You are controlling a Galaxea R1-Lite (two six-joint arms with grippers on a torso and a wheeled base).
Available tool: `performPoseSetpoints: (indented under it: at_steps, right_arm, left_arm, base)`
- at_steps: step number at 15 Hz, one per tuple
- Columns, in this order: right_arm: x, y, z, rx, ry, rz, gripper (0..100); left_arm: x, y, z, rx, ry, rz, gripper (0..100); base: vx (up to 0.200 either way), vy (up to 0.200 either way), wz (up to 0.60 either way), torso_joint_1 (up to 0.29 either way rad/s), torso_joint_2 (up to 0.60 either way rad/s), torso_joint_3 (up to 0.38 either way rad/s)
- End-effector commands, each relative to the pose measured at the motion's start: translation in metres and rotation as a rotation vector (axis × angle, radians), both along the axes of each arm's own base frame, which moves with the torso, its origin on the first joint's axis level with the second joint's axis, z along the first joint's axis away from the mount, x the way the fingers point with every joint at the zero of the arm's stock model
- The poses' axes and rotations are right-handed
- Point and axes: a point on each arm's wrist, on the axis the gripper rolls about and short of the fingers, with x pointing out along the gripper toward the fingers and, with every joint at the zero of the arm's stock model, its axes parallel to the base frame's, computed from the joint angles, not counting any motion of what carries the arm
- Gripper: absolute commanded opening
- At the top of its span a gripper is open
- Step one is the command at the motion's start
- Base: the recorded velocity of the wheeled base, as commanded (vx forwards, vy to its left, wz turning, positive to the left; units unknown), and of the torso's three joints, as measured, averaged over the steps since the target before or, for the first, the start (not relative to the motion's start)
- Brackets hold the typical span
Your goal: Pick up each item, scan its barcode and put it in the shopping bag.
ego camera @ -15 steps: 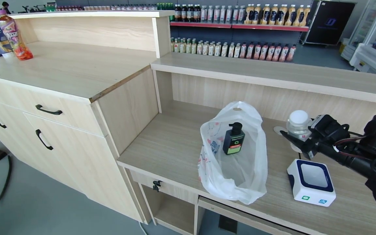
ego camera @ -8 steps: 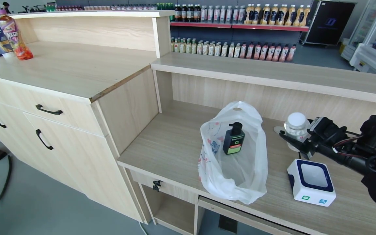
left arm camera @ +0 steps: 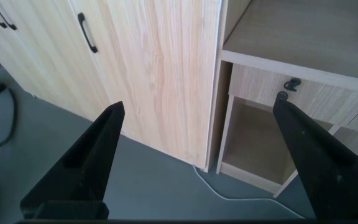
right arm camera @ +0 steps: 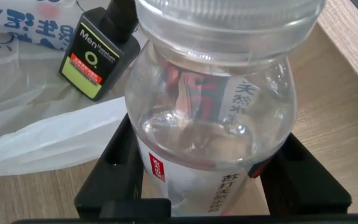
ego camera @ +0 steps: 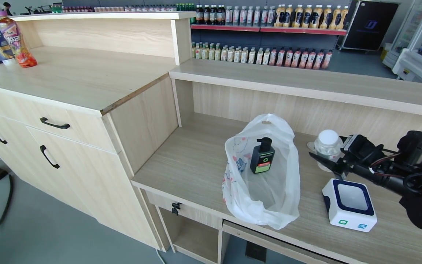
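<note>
Right end effector [ego camera: 324,158] is clamped on the clear jar [ego camera: 327,143], near the table's [ego camera: 196,165] back edge, just behind the scanner [ego camera: 349,198]. We'd keep a firm grip and tilt the label squarely at the scanner window before bagging it.

Right end effector [ego camera: 321,153] clamps a jar [ego camera: 328,141]; left end effector [left arm camera: 196,109] hangs spread wide.

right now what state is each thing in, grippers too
jar: upright, lid on, clamped between the fingers
right gripper: shut on the jar
left gripper: open, holding nothing
shopping bag: mouth open, sitting on the counter
pump bottle: lying inside the shopping bag
scanner: flat on the counter, window up
</note>
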Motion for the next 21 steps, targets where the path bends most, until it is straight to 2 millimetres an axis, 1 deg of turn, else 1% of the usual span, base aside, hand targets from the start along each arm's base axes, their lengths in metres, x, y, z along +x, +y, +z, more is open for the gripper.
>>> performPoseSetpoints:
  at_steps: [1, 8, 21]
  right_arm:
    - [0.0006, 0.0003, -0.0016, 0.0, 0.005, 0.005, 0]
    - [0.0019, -0.0009, -0.0041, -0.029, -0.005, 0.042, 0]
    - [0.0001, -0.0018, -0.0048, -0.027, 0.005, 0.041, 0]
  left_arm:
    - [0.0, 0.0, 0.0001, 0.0, -0.001, 0.001, 100]
    - [0.0, 0.0, -0.0001, 0.001, 0.0, 0.001, 100]
    - [0.0, 0.0, -0.0001, 0.0, 0.0, 0.001, 100]
  base:
    - [0.0, 0.0, 0.0, 0.0, 0.0, 0.0]
    - [0.0, 0.0, 0.0, 0.0, 0.0, 0.0]
    - [0.0, 0.0, 0.0, 0.0, 0.0, 0.0]
